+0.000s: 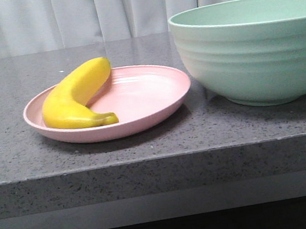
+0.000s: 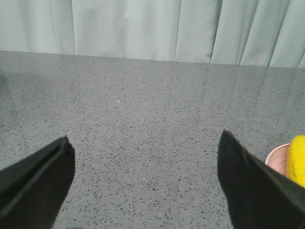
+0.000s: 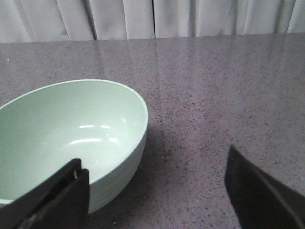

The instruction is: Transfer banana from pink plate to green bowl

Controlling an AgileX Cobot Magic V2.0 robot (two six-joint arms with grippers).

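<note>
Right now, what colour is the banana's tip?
Dark greenish-brown, on the banana; front view shows it best.

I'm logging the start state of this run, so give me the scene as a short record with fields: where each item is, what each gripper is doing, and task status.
banana: lying on the left part of the pink plate, dark tip toward the camera
green bowl: right of the plate, on the grey counter; looks empty in the right wrist view
left gripper: open, holding nothing, above bare counter beside the plate
right gripper: open, holding nothing, beside the bowl
task status: transfer not yet done
</note>
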